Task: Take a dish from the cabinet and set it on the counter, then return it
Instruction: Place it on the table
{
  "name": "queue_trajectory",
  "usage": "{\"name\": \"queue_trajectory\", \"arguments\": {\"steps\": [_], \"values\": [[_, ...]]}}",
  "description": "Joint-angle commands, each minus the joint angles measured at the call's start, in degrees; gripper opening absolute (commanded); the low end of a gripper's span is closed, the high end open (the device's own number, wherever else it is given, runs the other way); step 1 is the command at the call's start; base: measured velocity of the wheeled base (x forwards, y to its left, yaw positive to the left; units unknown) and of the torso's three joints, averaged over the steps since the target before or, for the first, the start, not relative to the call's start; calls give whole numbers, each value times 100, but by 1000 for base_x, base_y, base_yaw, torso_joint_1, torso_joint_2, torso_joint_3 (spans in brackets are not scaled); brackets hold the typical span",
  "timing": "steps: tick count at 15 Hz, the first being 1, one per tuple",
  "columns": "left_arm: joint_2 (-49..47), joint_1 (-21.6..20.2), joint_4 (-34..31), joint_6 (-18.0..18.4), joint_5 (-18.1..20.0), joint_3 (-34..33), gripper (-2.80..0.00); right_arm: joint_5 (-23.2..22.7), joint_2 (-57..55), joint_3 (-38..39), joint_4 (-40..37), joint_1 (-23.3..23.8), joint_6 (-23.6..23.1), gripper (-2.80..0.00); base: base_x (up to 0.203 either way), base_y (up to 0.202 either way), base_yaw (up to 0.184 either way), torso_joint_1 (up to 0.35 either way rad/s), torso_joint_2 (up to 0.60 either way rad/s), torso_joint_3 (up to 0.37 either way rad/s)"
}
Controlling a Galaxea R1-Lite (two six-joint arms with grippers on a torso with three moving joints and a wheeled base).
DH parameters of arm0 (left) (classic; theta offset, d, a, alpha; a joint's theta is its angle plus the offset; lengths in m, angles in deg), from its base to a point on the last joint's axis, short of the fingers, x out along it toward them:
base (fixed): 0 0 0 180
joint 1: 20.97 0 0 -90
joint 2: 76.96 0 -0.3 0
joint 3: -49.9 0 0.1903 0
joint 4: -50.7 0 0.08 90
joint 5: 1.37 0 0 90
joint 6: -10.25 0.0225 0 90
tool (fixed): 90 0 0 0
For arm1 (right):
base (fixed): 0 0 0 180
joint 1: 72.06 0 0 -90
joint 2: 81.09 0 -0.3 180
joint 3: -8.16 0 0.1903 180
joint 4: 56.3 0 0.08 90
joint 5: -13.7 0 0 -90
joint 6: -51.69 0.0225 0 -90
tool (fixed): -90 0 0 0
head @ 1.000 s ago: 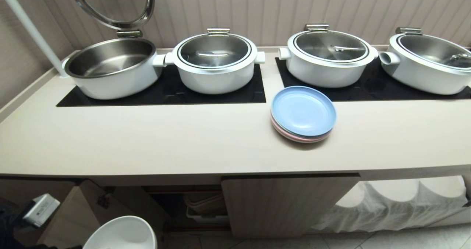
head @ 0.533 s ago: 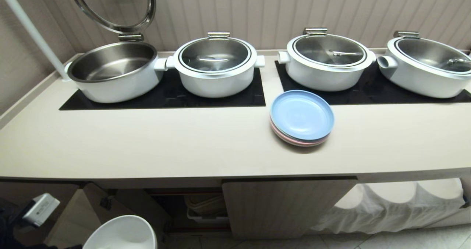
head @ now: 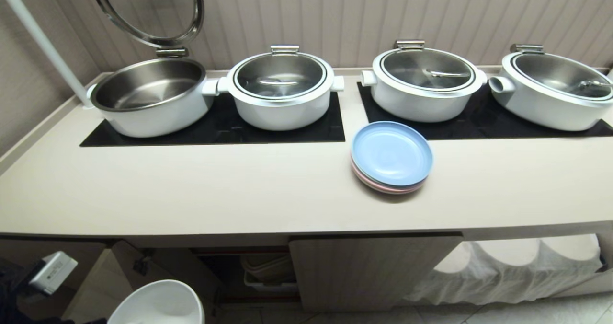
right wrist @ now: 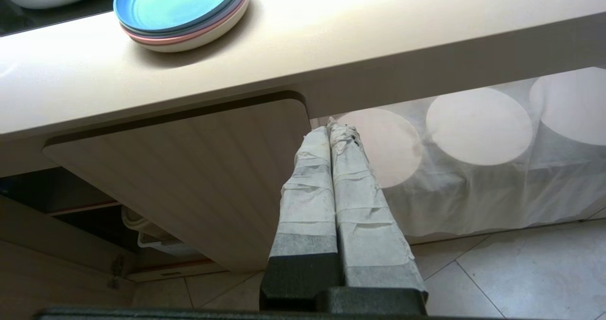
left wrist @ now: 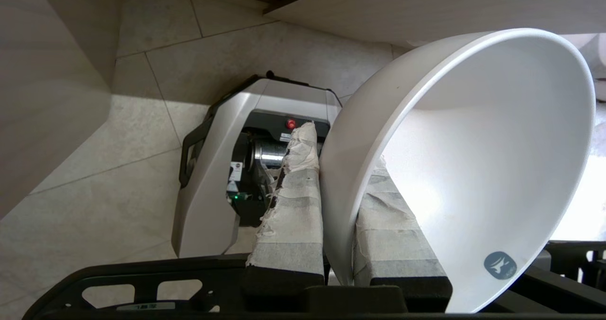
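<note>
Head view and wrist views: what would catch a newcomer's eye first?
Four big white pots with steel insides stand in a row along the back of the pale beige counter, the leftmost open. Stacked blue and pink plates lie before them. Below the counter edge, the left gripper clamps a glossy white bowl.

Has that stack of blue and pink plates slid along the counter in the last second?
No. The plates sit lower in the head view, but so do the pots and the counter edge; the camera moved, and the stack keeps its place beside the black cooktop.
</note>
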Motion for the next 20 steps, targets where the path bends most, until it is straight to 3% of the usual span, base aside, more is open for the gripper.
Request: {"name": "queue_trajectory", "arguments": {"steps": [1, 10, 20], "values": [[1, -5, -7, -20, 3, 1, -280, 2, -7, 1, 2, -2, 11, -280, 0, 0, 0, 61, -106, -57], [1, 4, -7, -20, -14, 54, -280, 2, -7, 1, 2, -2, 11, -280, 0, 0, 0, 35, -72, -35], [-637, -24, 13, -24, 3, 775, -280, 2, -7, 1, 2, -2, 11, -280, 0, 0, 0, 0, 0, 0]]}}
